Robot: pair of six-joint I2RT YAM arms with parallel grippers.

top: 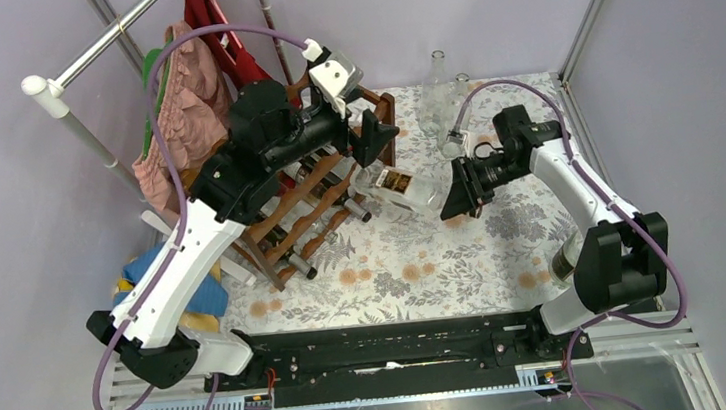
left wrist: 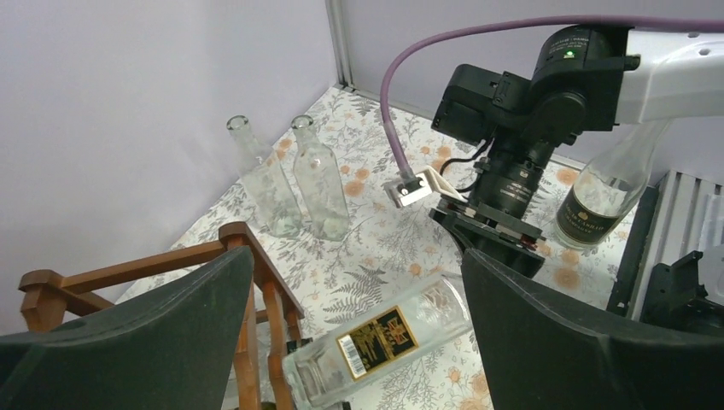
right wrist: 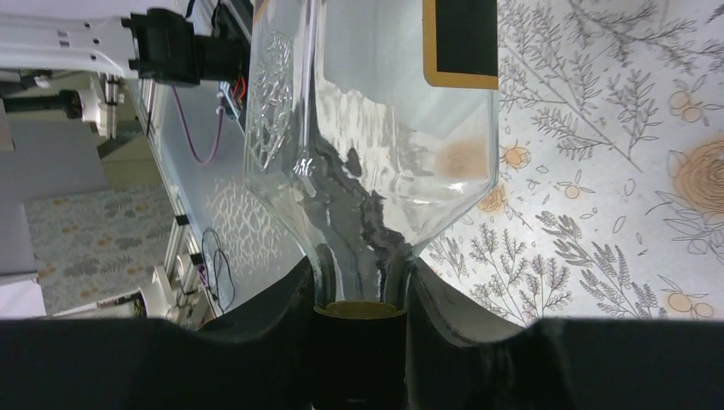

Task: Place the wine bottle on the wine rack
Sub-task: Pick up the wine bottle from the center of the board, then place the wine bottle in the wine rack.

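A clear wine bottle (top: pixel 399 185) with a black-and-gold label lies level above the flowered cloth, its base toward the wine rack (top: pixel 311 202). My right gripper (top: pixel 458 190) is shut on its capped neck; in the right wrist view the neck (right wrist: pixel 359 286) sits pinched between both fingers (right wrist: pixel 478 325). The left gripper (top: pixel 367 140) hangs open above the rack's right end. From the left wrist view, the bottle (left wrist: pixel 388 340) lies below the wide-apart left gripper (left wrist: pixel 357 260), beside a rack post (left wrist: pixel 243 248). Whether bottle and rack touch I cannot tell.
Two empty clear bottles (left wrist: pixel 265 184) (left wrist: pixel 320 181) stand at the back wall. A dark-labelled bottle (left wrist: pixel 598 201) stands by the right arm's base. The rack holds other bottles (top: pixel 299 264). Clothes (top: pixel 189 106) hang on a rail at the left.
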